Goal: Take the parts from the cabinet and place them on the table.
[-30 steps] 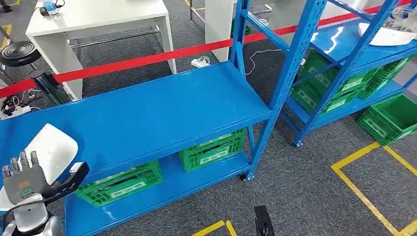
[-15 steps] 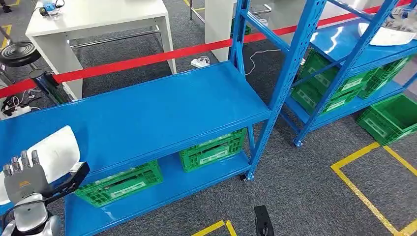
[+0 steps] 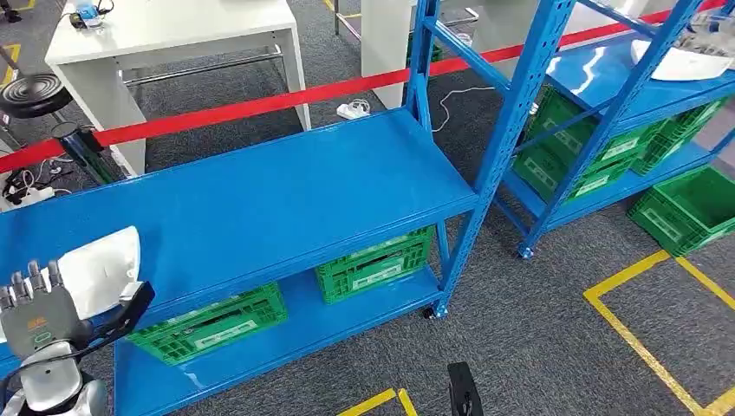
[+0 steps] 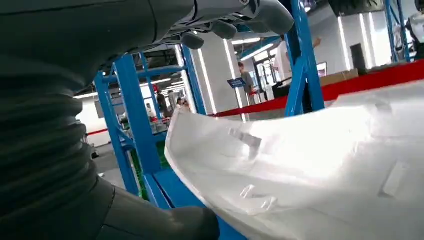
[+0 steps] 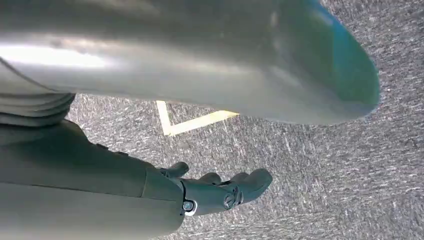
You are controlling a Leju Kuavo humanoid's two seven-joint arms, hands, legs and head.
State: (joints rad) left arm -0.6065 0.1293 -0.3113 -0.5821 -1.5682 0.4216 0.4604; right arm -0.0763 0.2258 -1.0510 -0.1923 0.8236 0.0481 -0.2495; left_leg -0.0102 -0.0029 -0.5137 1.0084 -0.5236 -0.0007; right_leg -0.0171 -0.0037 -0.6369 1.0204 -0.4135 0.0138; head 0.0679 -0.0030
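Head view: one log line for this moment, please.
left hand: open at white moulded plastic part | part: over blue metal shelf edge | right hand: hanging, holds nothing

Glossy blue painted metal shelving (image 3: 260, 199) stands on rough grey carpet (image 3: 537, 329). A white part (image 3: 100, 269), seemingly smooth moulded plastic, lies on the shelf; ribbed green plastic crates (image 3: 373, 264) sit below, behind a matt red barrier tape (image 3: 260, 104).
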